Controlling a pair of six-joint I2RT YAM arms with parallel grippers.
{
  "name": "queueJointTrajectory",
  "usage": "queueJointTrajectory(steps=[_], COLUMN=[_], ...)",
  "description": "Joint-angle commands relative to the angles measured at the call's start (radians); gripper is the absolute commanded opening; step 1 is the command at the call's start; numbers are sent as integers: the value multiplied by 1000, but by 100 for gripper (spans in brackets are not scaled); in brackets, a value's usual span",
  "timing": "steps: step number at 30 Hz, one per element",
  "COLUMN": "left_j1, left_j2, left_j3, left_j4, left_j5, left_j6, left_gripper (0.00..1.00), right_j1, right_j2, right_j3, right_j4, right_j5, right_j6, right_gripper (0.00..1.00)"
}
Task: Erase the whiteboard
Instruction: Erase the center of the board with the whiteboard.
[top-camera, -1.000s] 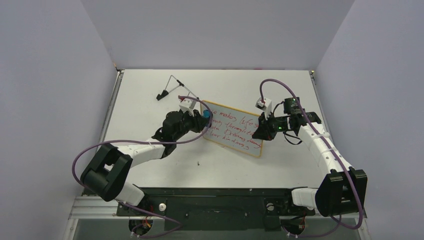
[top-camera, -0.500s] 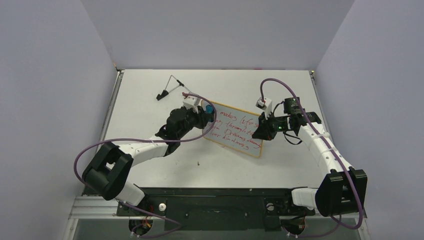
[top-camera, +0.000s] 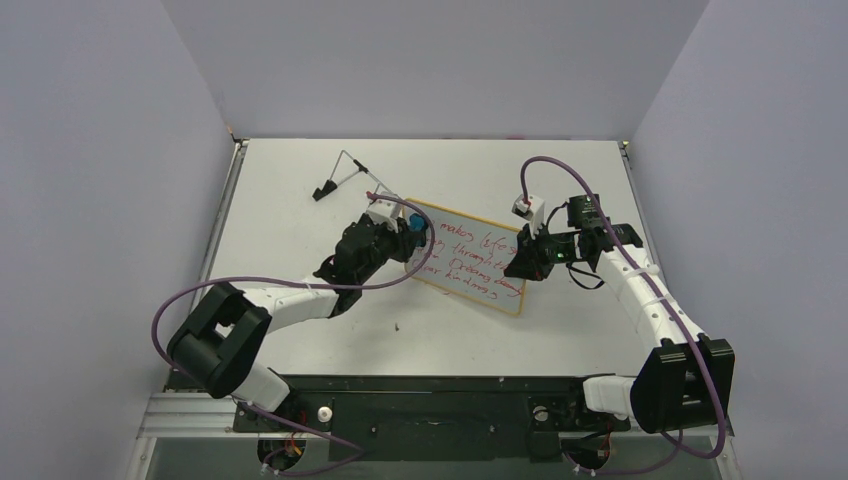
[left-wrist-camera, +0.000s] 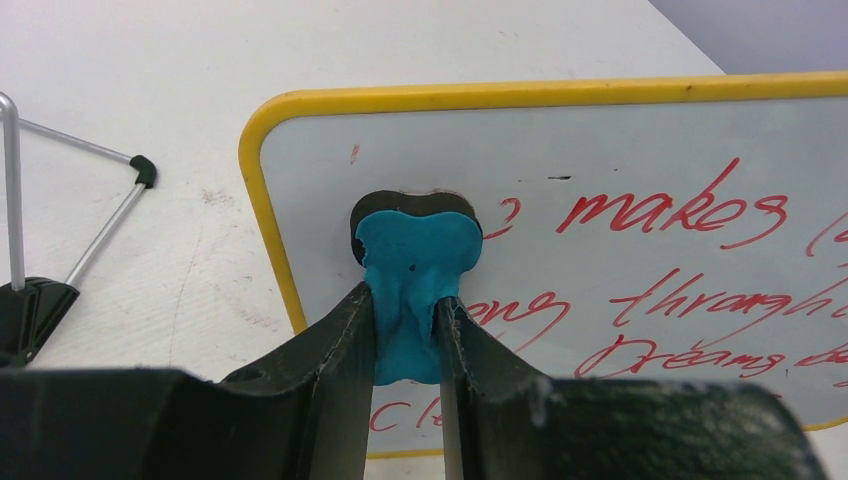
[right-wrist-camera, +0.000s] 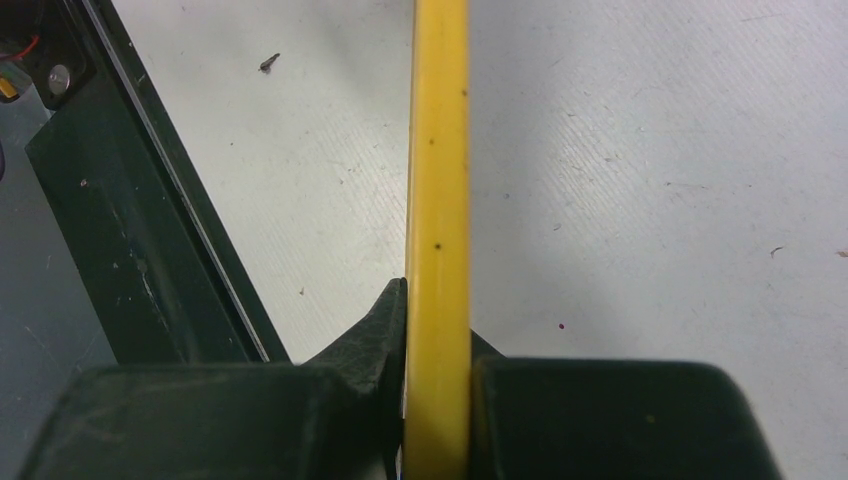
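Evidently the right end effector (right-wrist-camera: 437, 330) is pinching the whiteboard (left-wrist-camera: 620, 150) by its rim to steady it while the left end effector (left-wrist-camera: 408, 312) is pressing its gripped blue eraser (left-wrist-camera: 415, 240) against the red writing (left-wrist-camera: 665, 208).

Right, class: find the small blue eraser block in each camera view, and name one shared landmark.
Top external: small blue eraser block at the white rectangular whiteboard's upper-left corner.
Left wrist: eraser block at the picture's centre.
Right wrist: not in it.
Shared landmark: the whiteboard's yellow rim.
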Motion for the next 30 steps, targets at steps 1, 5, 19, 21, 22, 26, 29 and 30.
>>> queueJointTrajectory(steps=[1, 5, 19, 21, 22, 26, 29, 30], left_j1=[-11, 1, -15, -46, -59, -70, -60, -49], left_j2=[11, -3, -27, -25, -24, -26, -42, -45], left_j3=[39, 49, -20, -43, -49, -53, -20, -13], left_j4=[-34, -50, 0, 34, 56, 83, 67, 61], left_j5=[-21, -45, -37, -62, -77, -117, -156, -167], left_j6=[35, 52, 40, 44, 45, 51, 66, 66], left_gripper=[0, 0, 0, 0, 0, 0, 0, 0], right_j1=[30, 30, 31, 33, 34, 37, 37, 38], right_j2=[-1, -1, 0, 3, 3, 7, 10, 11], right_j3=[13, 14, 17, 16, 17, 16, 17, 18], right_j4=[-85, -85, -95, -95, -95, -96, -96, -96], right_j5=[13, 11, 6, 6, 7, 7, 9, 10], right_j6=[-82, -83, -93, -93, -93, -94, -96, -96], right_gripper=[0, 0, 0, 0, 0, 0, 0, 0])
